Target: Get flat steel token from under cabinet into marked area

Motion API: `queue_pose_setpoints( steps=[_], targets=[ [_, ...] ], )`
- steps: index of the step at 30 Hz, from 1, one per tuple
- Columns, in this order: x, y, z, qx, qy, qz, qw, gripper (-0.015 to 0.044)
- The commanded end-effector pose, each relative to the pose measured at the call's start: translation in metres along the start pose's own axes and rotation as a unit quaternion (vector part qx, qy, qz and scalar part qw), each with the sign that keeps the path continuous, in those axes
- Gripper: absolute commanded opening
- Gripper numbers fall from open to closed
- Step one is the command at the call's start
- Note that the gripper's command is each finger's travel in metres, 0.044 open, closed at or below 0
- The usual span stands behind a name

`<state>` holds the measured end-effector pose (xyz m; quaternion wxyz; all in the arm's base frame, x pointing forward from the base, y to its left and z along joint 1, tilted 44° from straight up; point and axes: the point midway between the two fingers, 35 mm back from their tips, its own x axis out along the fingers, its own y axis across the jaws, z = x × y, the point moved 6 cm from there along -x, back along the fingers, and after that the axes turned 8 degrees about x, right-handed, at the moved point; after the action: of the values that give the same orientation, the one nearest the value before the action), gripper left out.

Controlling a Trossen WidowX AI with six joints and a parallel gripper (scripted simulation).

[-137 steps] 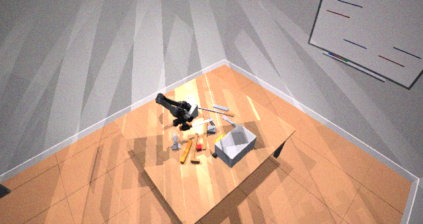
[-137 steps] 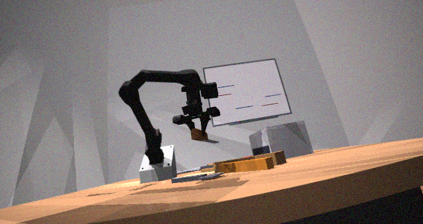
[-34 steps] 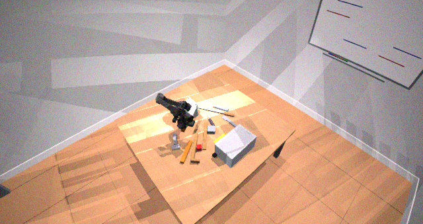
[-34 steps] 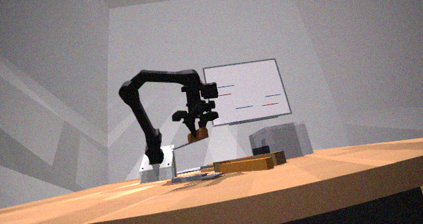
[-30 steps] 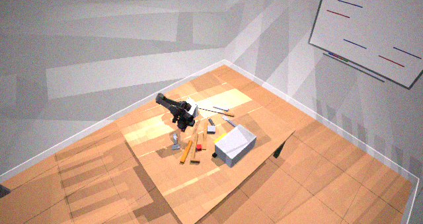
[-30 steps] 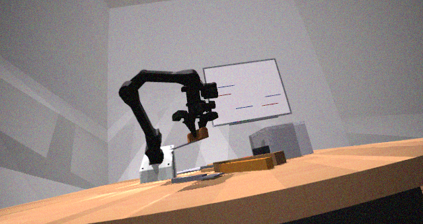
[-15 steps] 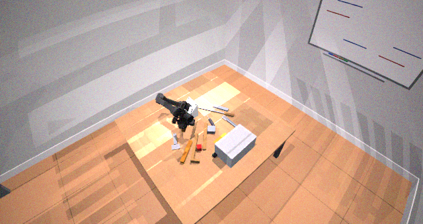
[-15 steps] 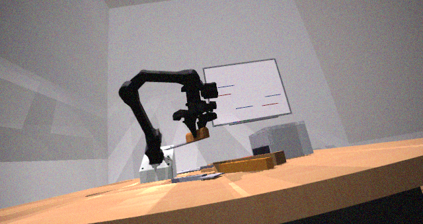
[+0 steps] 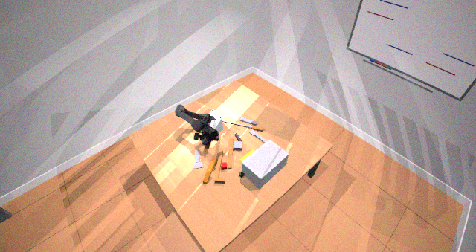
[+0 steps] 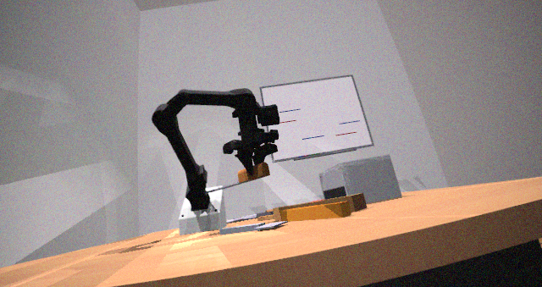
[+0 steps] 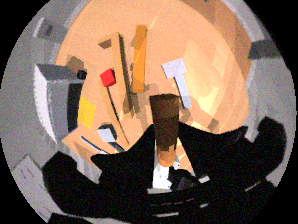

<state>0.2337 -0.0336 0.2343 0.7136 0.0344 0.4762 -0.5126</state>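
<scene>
The tool (image 10: 253, 162) is clenched on a brown wooden handle (image 10: 254, 172), held in the air above the table (image 10: 381, 232), a thin rod (image 10: 222, 187) trailing behind it.

The black parallel-jaw gripper (image 10: 253, 162) clamps a brown wooden handle (image 10: 254, 172). Beyond its fingertips lie a small red cube (image 11: 108, 78), a yellow marked patch (image 11: 87, 112) and a pale grey box-shaped cabinet (image 10: 360, 179).
</scene>
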Motion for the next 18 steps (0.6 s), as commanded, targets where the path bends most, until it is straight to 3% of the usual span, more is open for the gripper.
queue_pose_setpoints(
  steps=[1, 18],
  targets=[
    [-0.0007, -0.0018, -0.0006, -0.028, 0.003, -0.002, 1.000, 0.0000],
    [-0.0007, -0.0007, 0.0000, -0.095, 0.003, -0.002, 0.995, 0.0000]
  ],
)
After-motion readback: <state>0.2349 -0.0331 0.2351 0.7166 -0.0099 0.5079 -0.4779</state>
